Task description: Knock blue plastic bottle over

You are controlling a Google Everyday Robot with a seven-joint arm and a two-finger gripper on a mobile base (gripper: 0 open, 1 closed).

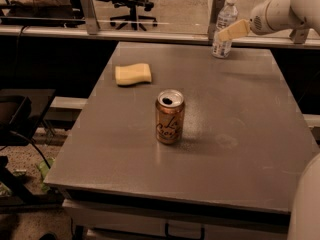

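Robot body [306,204]: You see a white curved part at the lower right corner, nearest the camera.
Tabletop [240,149]: A grey, flat surface carries all three items.
Drink can [169,116]: The orange-gold can stands upright near the middle of the tabletop, with its top opened.
Sponge [133,74]: The yellow sponge lies flat beyond the can and to its left, well apart from it.
Blue plastic bottle [221,48]: The bottle stands upright at the far edge of the tabletop, right of centre, with its white cap on. It is well apart from the can and the sponge.
Tool [225,33]: The beige tip sits at the bottle's mid-height, coming in from the right and overlapping the bottle's body. It is released, but you cannot tell whether it touches the bottle.
Arm [280,10]: The white arm enters from the upper right and slopes down to the tool.
Office chair [132,4]: It stands on the floor beyond the tabletop's far edge.
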